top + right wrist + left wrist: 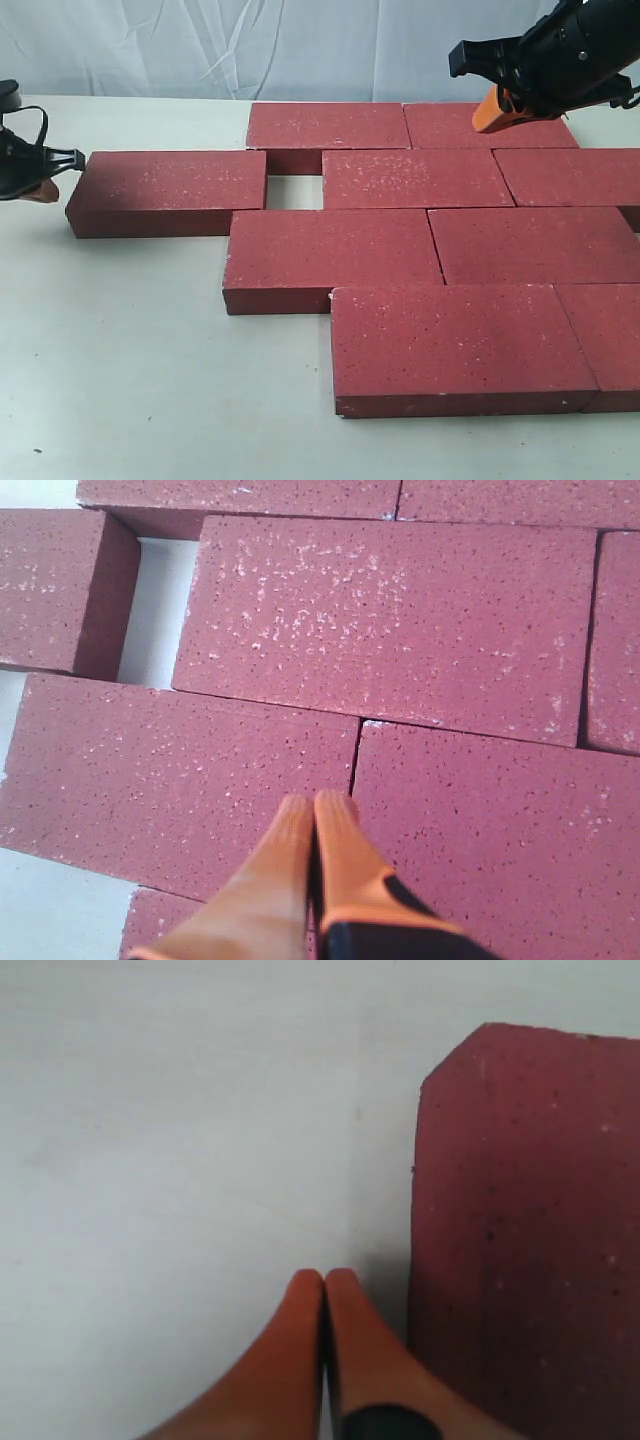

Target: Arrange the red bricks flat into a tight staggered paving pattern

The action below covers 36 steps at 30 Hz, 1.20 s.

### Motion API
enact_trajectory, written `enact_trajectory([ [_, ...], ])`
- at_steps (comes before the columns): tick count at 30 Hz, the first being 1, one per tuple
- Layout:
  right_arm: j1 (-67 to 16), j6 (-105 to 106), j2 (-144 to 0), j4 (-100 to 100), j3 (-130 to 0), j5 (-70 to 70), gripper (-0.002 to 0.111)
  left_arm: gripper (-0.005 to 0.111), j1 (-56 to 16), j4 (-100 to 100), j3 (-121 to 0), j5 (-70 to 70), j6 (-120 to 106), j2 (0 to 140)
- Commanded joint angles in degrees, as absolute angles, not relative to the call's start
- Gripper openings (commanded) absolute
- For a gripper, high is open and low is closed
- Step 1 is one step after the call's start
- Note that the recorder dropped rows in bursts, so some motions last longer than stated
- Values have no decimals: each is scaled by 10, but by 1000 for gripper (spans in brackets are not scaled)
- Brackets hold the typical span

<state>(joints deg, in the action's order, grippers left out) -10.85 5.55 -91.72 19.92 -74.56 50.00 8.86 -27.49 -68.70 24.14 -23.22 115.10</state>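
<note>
Red bricks (418,178) pack the bench's (120,350) right side. One stray brick (165,188) points its long axis at my left gripper (323,1282), pinched together just beside its outer end; my right gripper (315,805), likewise together, hovers farther off.

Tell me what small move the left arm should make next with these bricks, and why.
Probably push the leftmost brick sideways toward the second-row middle brick. An open gap separates those two, while the other bricks look tightly joined. The left gripper, its fingers closed, sits right by that brick's outer end.
</note>
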Motion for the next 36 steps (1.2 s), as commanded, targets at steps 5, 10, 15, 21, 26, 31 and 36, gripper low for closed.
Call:
enact_trajectory([
  [5, -104, 59, -918, 200, -744, 494, -1, 0, 54, -396, -688, 237, -352, 1164],
  [10, -104, 59, -918, 200, -744, 494, -1, 0, 31, -410, -688, 236, -366, 1164],
  [15, -104, 59, -918, 200, -744, 494, -1, 0, 13, -413, -688, 234, -386, 1167],
  [21, -104, 59, -918, 200, -744, 494, -1, 0, -3, -424, -688, 231, -414, 1168],
  [26, -104, 59, -918, 200, -744, 494, -1, 0, -13, -437, -688, 229, -429, 1168],
  [31, -104, 59, -918, 200, -744, 494, -1, 0, -19, -442, -688, 231, -457, 1168],
  [36, -104, 59, -918, 198, -744, 493, -1, 0, -19, -442, -688, 230, -457, 1168],
])
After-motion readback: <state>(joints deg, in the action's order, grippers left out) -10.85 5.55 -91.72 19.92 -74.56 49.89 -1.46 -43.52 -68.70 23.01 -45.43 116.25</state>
